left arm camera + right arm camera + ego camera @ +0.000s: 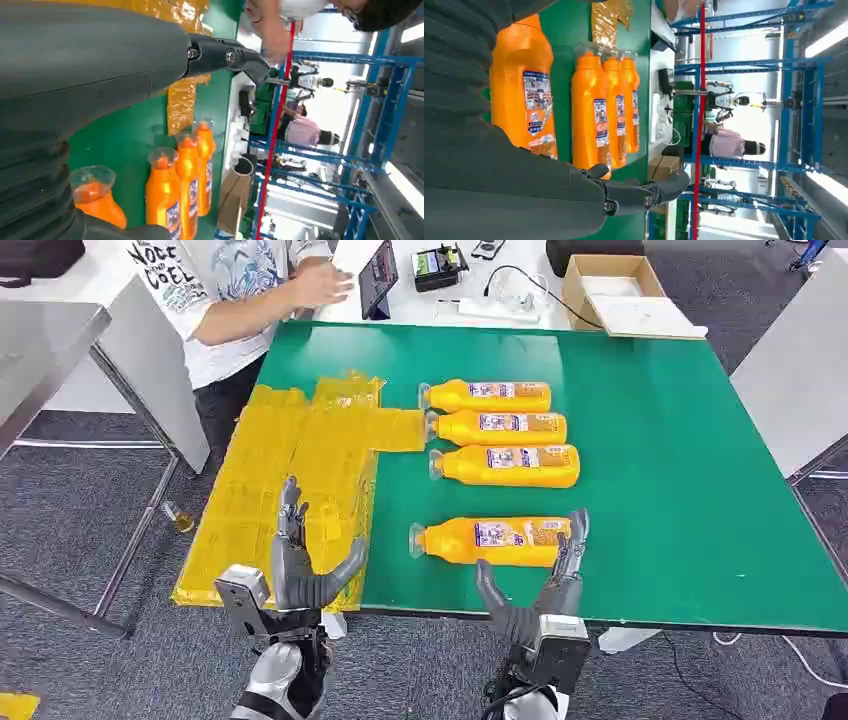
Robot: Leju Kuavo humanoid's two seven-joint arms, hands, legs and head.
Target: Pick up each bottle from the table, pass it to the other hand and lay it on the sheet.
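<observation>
Both robot hands apart, right robot hand [540, 580] at nearest bottle [492, 540] (6 o'clock of tabletop [680, 490]); risk: bottle rolls w/ off-centre grip.

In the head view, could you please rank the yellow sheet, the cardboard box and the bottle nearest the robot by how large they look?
1. Yellow sheet, clearly the largest.
2. Cardboard box and nearest bottle: they look alike in extent, and the box lies farther from the camera, so I would not rank them.
</observation>
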